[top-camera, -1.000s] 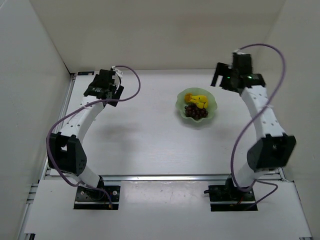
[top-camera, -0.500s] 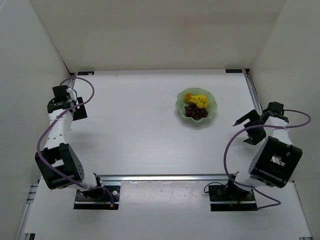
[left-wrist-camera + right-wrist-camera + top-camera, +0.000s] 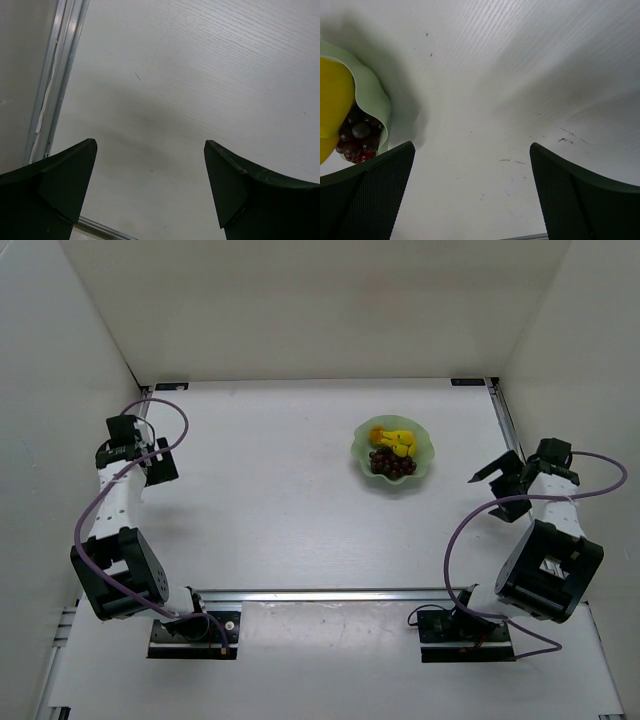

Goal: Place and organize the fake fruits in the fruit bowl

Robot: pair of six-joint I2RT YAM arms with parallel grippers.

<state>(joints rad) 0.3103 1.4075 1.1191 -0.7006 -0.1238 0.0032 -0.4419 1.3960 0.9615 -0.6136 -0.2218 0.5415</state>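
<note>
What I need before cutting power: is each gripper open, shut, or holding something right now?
Left gripper: open, fingers wide apart, holding nothing.
Right gripper: open, fingers wide apart, holding nothing.

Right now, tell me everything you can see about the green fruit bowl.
The fruit bowl is pale translucent green, plastic-looking, with a wavy scalloped rim. It sits upright on the white table, right of centre toward the far side. Inside, yellow bananas lie on the far side and dark red grapes on the near side. Nothing else touches it.
</note>
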